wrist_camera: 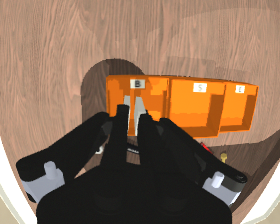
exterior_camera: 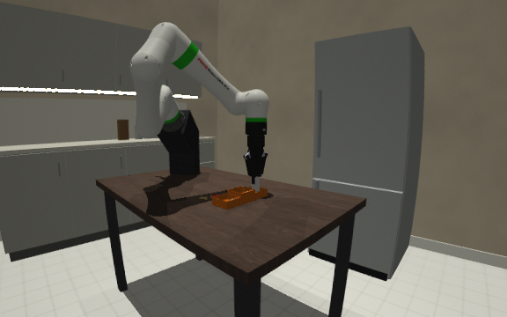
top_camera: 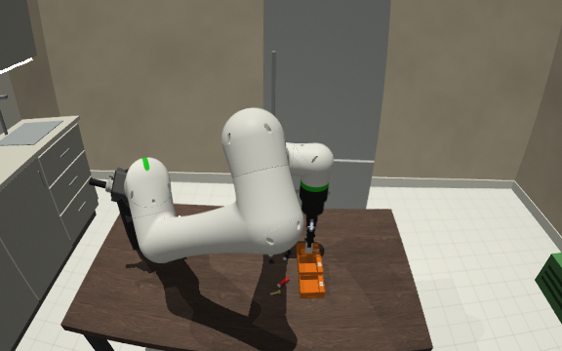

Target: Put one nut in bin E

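"Nut: where does it lie?"

"Not established. A small pale item (wrist_camera: 99,150) beside the B bin (top_camera: 300,252) (exterior_camera: 263,193) (wrist_camera: 110,96) in the wrist view may be one; it is too small and too covered to certify. I can make out no nut in the E bin (top_camera: 312,294) (exterior_camera: 221,203) (wrist_camera: 254,107)."

"State of the gripper (top_camera: 309,249) (exterior_camera: 256,184) (wrist_camera: 132,105)?"

"Fingers nearly together, a narrow gap left, nothing held. The tips are down at the B bin, the wrong one for delivery."

"Purpose of the step?"

"Unclear. Possibly a nudge to the bins, possibly a misplaced reach. If a nudge, it should be slow, level and low, so that no bin tips. If a reach, lift straight up past the walls before any sideways travel, then open over a single nut and close squarely on it."

"Obstructions?"

"The S bin (top_camera: 301,268) (exterior_camera: 242,201) (wrist_camera: 191,134) stands between B and E, so any carry must clear its walls. A dark item (wrist_camera: 133,148) lies near B, partly behind the fingers, and could be caught with the nut. A red item (top_camera: 284,282) (wrist_camera: 205,147) and a brass item (top_camera: 275,292) (wrist_camera: 224,157) lie beside the row; both must remain on the table."
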Controlling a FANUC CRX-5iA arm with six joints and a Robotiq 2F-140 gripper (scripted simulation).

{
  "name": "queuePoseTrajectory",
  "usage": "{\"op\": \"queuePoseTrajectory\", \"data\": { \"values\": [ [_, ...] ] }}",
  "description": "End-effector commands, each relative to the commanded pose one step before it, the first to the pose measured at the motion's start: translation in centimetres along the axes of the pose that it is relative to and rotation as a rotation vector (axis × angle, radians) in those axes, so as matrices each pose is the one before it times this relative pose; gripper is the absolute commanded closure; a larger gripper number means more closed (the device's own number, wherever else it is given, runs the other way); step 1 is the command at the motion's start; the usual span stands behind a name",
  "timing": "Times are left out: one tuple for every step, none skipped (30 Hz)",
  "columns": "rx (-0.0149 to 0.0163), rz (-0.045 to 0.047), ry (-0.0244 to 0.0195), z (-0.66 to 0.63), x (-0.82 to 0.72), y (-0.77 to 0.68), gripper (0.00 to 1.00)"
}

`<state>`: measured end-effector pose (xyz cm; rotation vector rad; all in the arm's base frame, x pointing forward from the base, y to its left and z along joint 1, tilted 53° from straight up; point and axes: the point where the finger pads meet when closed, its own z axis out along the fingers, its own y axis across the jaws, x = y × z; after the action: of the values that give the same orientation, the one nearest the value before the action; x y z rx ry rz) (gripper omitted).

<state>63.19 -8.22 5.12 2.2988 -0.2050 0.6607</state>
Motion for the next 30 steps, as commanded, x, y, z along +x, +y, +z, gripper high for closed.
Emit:
{"op": "queuePoseTrajectory", "data": {
  "values": [
    [0.00025,-0.00002,0.00015,-0.217,0.009,-0.017,0.95],
    [0.0,0.0,0.0,-0.133,0.0,0.0,0.95],
    [0.0,0.0,0.0,-0.133,0.0,0.0,0.95],
    [0.0,0.0,0.0,-0.133,0.0,0.0,0.95],
    [0.0,0.0,0.0,-0.133,0.0,0.0,0.95],
    [0.0,0.0,0.0,-0.133,0.0,0.0,0.95],
    [0.0,0.0,0.0,-0.133,0.0,0.0,0.95],
    [0.0,0.0,0.0,-0.133,0.0,0.0,0.95],
    [0.0,0.0,0.0,-0.133,0.0,0.0,0.95],
    [0.0,0.0,0.0,-0.133,0.0,0.0,0.95],
    [0.0,0.0,0.0,-0.133,0.0,0.0,0.95],
    [0.0,0.0,0.0,-0.133,0.0,0.0,0.95],
    [0.0,0.0,0.0,-0.133,0.0,0.0,0.95],
    [0.0,0.0,0.0,-0.133,0.0,0.0,0.95],
    [0.0,0.0,0.0,-0.133,0.0,0.0,0.95],
    [0.0,0.0,0.0,-0.133,0.0,0.0,0.95],
    [0.0,0.0,0.0,0.0,0.0,0.0,0.95],
    [0.0,0.0,0.0,0.0,0.0,0.0,0.95],
    [0.0,0.0,0.0,-0.4,0.0,0.0,0.95],
    [0.0,0.0,0.0,-0.4,0.0,0.0,0.95],
    [0.0,0.0,0.0,-0.4,0.0,0.0,0.95],
    [0.0,0.0,0.0,-0.4,0.0,0.0,0.95],
    [0.0,0.0,0.0,-0.4,0.0,0.0,0.95],
    [0.0,0.0,0.0,-0.4,0.0,0.0,0.95],
    [0.0,0.0,0.0,-0.4,0.0,0.0,0.95],
    [0.0,0.0,0.0,-0.34,0.0,0.0,0.95],
    [0.0,0.0,0.0,0.0,0.0,0.0,0.95],
    [0.0,0.0,0.0,0.0,0.0,0.0,0.95],
    [0.0,0.0,0.0,0.0,0.0,0.0,0.95],
    [0.0,0.0,0.0,0.0,0.0,0.0,0.95]
  ]
}}
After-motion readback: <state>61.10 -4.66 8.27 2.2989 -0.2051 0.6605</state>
